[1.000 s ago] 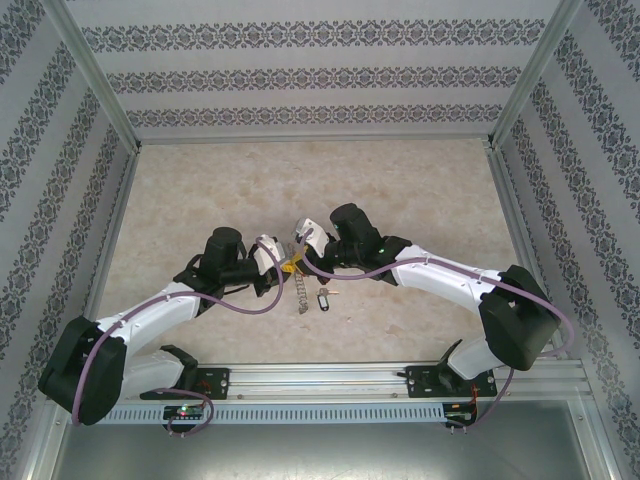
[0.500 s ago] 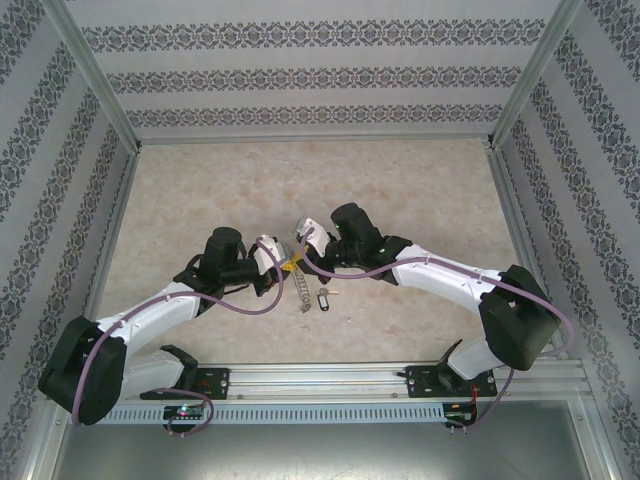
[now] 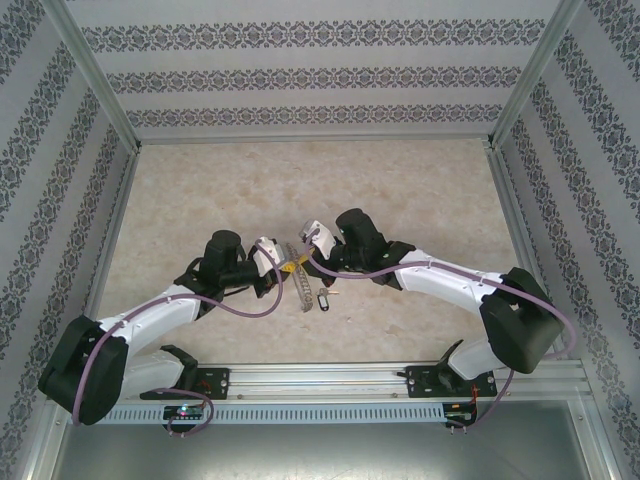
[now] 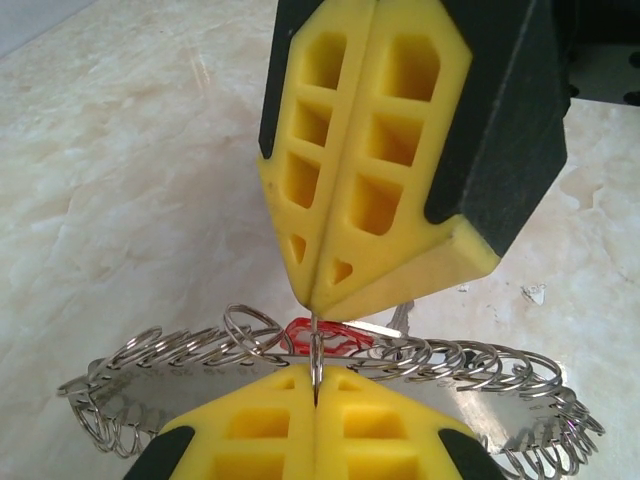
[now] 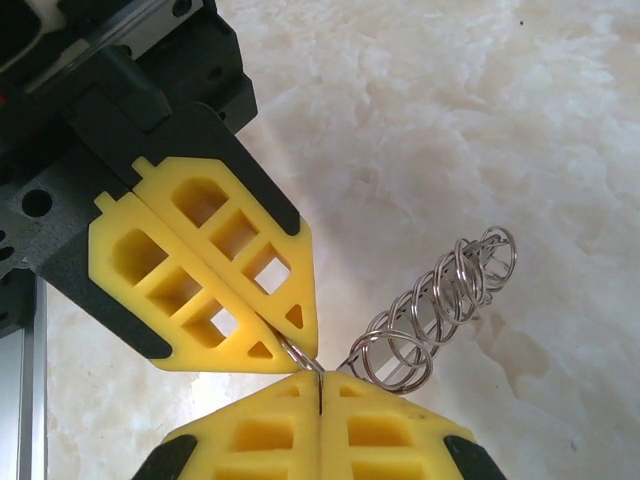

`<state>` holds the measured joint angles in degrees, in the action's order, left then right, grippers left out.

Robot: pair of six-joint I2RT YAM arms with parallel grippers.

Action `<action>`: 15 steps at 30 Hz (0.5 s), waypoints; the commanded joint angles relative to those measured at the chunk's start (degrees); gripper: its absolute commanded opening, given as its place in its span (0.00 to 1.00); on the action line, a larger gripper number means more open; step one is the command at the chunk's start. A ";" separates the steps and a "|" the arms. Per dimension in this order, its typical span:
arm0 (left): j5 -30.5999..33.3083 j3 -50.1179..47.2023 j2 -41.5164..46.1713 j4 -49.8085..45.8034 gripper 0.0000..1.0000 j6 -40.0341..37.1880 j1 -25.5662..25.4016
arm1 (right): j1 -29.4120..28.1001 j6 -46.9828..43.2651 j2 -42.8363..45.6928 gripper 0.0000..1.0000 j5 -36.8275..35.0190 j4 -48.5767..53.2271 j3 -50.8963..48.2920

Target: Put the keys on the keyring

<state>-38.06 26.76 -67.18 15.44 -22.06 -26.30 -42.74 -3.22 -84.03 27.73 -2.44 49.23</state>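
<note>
Robot lab test booth: marble-look counter (image 3: 200, 180) boxed in by patterned wallpaper panels (image 3: 310, 75), aluminium frame (image 3: 93, 75), slotted metal mounting rail (image 3: 320, 378).

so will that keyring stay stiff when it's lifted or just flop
Probably stiff: the keyring is many loose small rings on a long flat metal plate, trailing off either side of where the left gripper and right gripper pinch it. Likely light, being a thin plate with wire rings. The rings may slide and bunch.
</note>
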 commanded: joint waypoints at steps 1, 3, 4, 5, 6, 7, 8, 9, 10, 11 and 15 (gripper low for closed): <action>0.09 -0.99 0.19 3.62 0.00 0.89 -0.55 | 0.84 1.31 0.47 0.00 -0.96 -1.26 -0.26; 0.16 -0.94 0.15 3.38 0.00 0.89 -0.66 | 0.82 1.51 0.62 0.00 -0.04 -2.15 -0.15; 0.18 -0.93 0.27 3.30 0.00 0.88 -0.67 | 0.85 1.63 0.77 0.00 0.58 -2.74 -0.06; 0.26 -0.99 0.19 3.12 0.00 0.81 -0.66 | 0.87 1.65 0.96 0.00 1.04 -3.20 -0.03; 0.26 -0.85 0.34 2.93 0.00 0.83 -0.73 | 0.85 1.62 1.12 0.00 1.55 -3.50 0.04; 0.27 -0.88 0.31 2.80 0.01 0.71 -0.69 | 0.80 1.62 1.23 0.00 2.14 -3.75 0.07; 0.20 -0.81 0.32 2.70 0.03 0.73 -0.71 | 0.81 1.57 1.35 0.00 2.70 -3.97 0.16; 0.11 -0.72 0.22 2.61 0.04 0.62 -0.74 | 0.77 1.53 1.41 0.00 3.05 -4.06 0.25; 0.10 -0.58 0.21 2.49 0.06 0.62 -0.68 | 0.74 1.30 1.50 0.00 3.37 -4.06 0.34; 0.01 -0.51 -0.03 2.46 0.07 0.67 -0.79 | 0.65 1.28 1.57 0.00 3.54 -4.06 0.42; -0.02 -0.01 -0.50 2.17 0.11 0.45 -0.92 | 0.55 1.16 1.94 0.00 3.77 -4.15 0.35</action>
<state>-37.45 26.57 -67.20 16.75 -21.82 -26.57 -42.48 -2.70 -84.01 29.30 -3.77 49.21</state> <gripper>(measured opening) 0.107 0.059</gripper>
